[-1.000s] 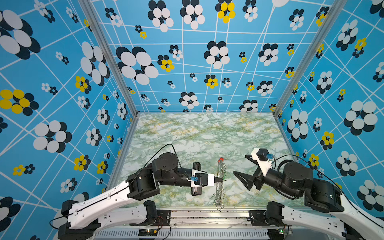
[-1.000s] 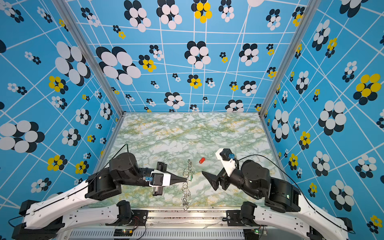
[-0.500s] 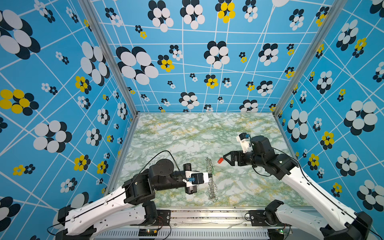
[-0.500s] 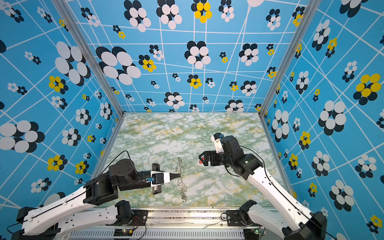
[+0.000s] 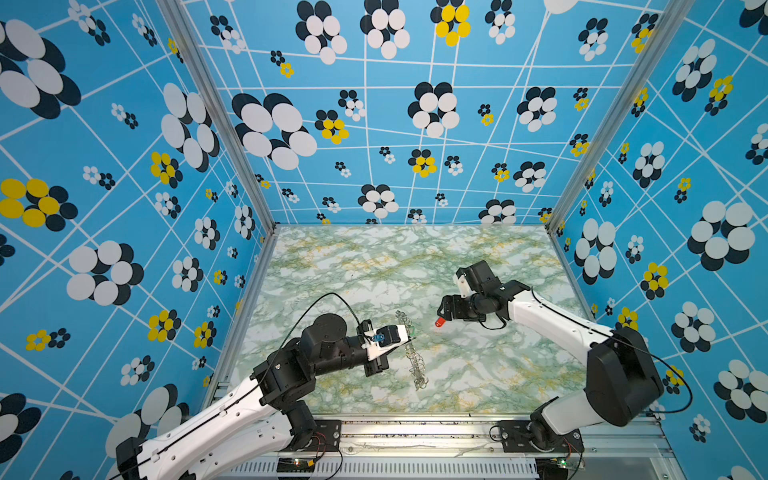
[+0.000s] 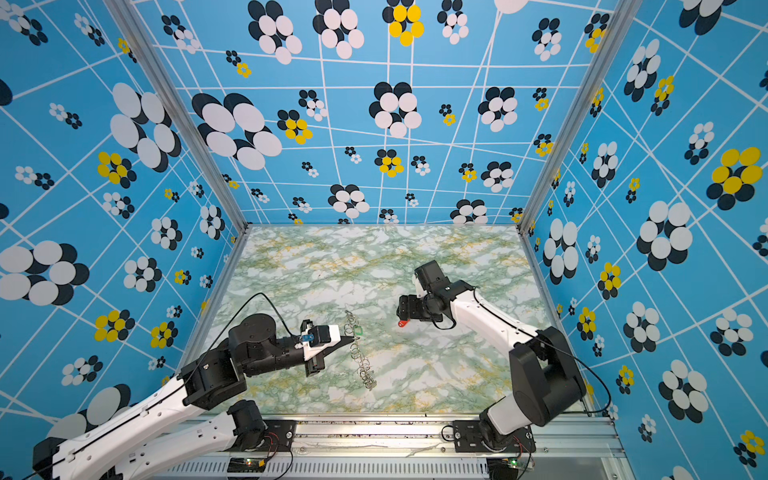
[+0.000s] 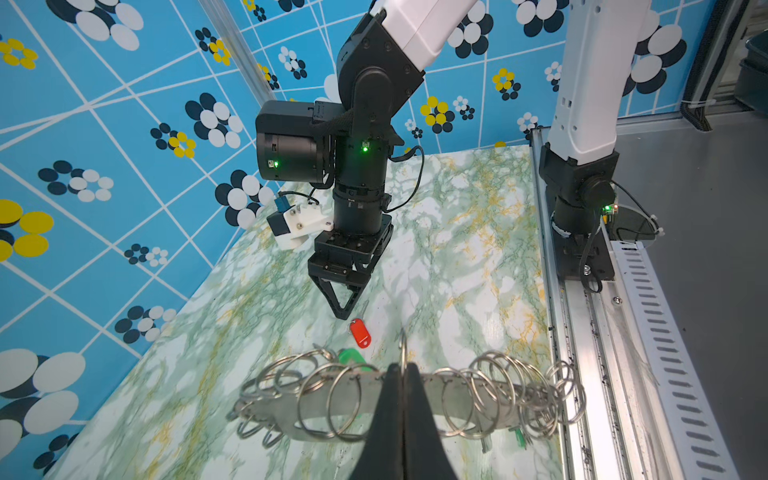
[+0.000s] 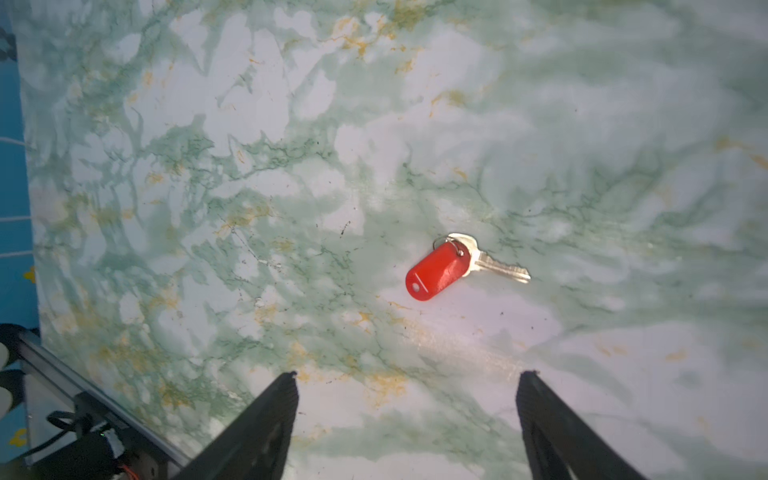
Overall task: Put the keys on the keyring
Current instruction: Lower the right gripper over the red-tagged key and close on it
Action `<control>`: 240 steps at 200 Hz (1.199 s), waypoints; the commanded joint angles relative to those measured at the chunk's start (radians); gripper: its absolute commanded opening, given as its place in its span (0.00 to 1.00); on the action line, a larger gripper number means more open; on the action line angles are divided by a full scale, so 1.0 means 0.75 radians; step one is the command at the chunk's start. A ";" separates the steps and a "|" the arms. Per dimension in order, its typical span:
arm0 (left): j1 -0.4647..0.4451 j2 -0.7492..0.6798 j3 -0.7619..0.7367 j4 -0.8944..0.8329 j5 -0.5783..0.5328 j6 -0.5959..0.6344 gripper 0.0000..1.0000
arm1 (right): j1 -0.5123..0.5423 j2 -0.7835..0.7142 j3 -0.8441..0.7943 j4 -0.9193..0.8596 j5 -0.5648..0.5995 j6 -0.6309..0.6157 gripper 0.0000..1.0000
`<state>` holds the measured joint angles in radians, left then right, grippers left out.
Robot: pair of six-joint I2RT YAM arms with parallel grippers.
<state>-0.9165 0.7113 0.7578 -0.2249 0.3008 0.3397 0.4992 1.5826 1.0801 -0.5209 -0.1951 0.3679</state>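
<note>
Left claw (image 7: 402, 370): closed tight, its tips meeting over the edge of the keyring (image 7: 432, 395), with one wire ring rising between them. Judged to be pinching it.
Right claw (image 8: 409, 376): jaws wide apart with nothing between them, pointing down over the surface (image 8: 249, 124). The red-tagged key (image 8: 438, 270) lies just ahead, untouched.
Red-tagged key, position: flat on the surface, well apart from the keyring in both top views (image 5: 440, 321) (image 6: 402, 323). The red tag overlaps the key's bow, and a small link ring (image 8: 451, 245) joins the two.
Red-tagged key, handling: judged light and stiff. The metal blade is thin and flush to the surface, so hard to get under. The tag is thicker but smooth, and may slip.
Red-tagged key, hold: best across the tag's narrow sides, near the bow. The key will likely swing on its link once lifted.
Keyring, position: near the front of the surface, at the left claw (image 5: 411, 340).
Keyring, handling: a stiff grey plate with a row of loose wire rings (image 7: 540, 399) that flop.
Green tag (image 6: 358, 331): just beside the rings. Whether it is threaded on cannot be told.
</note>
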 commanded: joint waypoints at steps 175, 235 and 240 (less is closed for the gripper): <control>0.117 -0.028 -0.039 0.101 0.153 -0.083 0.00 | -0.061 0.432 0.176 -0.178 -0.264 -0.254 0.76; 0.120 -0.014 -0.032 0.109 0.159 -0.089 0.00 | 0.007 0.324 0.124 -0.213 -0.213 -0.246 0.75; 0.119 -0.018 -0.031 0.103 0.159 -0.089 0.00 | 0.002 0.312 0.124 -0.217 -0.176 -0.249 0.73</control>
<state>-0.8371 0.7094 0.7319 -0.1936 0.3973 0.2943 0.5041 1.8660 1.1927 -0.6228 -0.3981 0.1726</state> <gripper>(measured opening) 0.046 0.755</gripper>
